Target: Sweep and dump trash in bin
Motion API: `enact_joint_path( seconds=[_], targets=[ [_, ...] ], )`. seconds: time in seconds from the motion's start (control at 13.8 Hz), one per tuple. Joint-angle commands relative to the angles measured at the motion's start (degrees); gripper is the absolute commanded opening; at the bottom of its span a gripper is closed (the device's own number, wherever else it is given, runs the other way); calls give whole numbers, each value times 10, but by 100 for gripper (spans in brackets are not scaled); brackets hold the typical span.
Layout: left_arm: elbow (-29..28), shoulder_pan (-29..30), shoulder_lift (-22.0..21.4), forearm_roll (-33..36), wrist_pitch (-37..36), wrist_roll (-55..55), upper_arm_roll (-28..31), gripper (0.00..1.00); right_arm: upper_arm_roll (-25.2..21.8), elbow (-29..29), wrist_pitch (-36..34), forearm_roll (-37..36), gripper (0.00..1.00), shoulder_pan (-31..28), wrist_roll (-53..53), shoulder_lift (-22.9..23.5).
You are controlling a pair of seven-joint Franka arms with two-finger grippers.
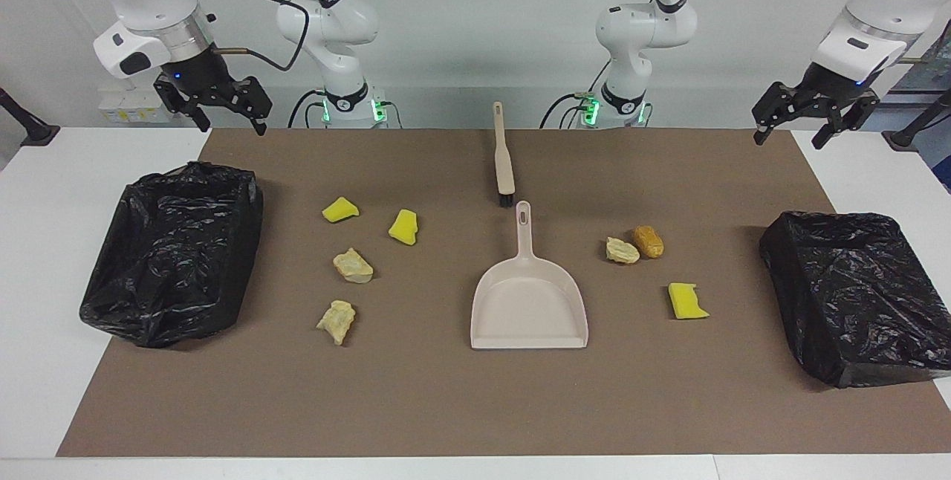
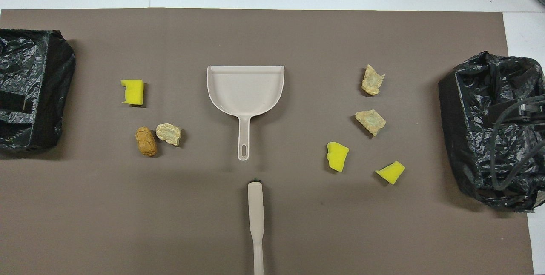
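Note:
Several trash pieces lie on the brown mat (image 1: pixel 446 391). Toward the right arm's end are yellow sponge chunks (image 1: pixel 340 209) (image 1: pixel 403 226) and beige lumps (image 1: pixel 353 265) (image 1: pixel 336 320). Toward the left arm's end are a beige lump (image 1: pixel 622 250), an orange lump (image 1: pixel 648 241) and a yellow chunk (image 1: pixel 686 301). The beige dustpan (image 1: pixel 529 302) lies mid-mat, empty, handle toward the robots. The brush (image 1: pixel 504 157) lies nearer to the robots than the dustpan. My right gripper (image 1: pixel 232 127) and left gripper (image 1: pixel 787 140) hang open and empty over the mat's corners.
A bin lined with a black bag (image 1: pixel 174 250) stands at the right arm's end, and another (image 1: pixel 854 294) at the left arm's end. In the overhead view the dustpan (image 2: pixel 245 90) and brush (image 2: pixel 256 219) lie in line. White table (image 1: pixel 44 279) surrounds the mat.

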Motion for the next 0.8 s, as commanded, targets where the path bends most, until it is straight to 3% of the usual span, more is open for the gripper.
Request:
enact_joint_path(
  seconds=[0.0, 0.72],
  targets=[
    [-1, 2, -3, 8, -5, -7, -3, 100, -3, 7, -9, 12, 100, 0, -2, 1],
    [-1, 1, -3, 8, 0, -5, -1, 100, -3, 7, -9, 12, 100, 1, -2, 1]
  ],
)
